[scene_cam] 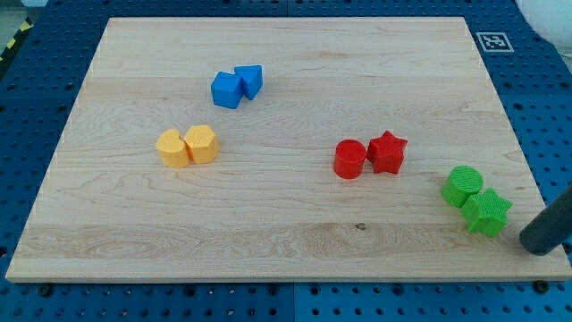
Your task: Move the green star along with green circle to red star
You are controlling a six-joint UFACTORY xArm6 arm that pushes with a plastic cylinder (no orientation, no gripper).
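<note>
No jaws fitted: the arm ends in a rod. My tip [539, 246] sits just to the view's right of the green star [487, 213], not touching. Green circle [462, 186] touches the star's upper left. Red star [387, 152] lies further up-left, well apart.

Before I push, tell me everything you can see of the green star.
The green star is a small, solid block, matte and plastic-looking, with a faintly ridged top. It lies flat near the wooden board's lower right edge. The green circle sits against its upper-left side, apparently touching. My tip is just to the star's right, slightly lower in the view, with a narrow gap and no contact visible. The red star lies up and to the view's left, apart from it.
</note>
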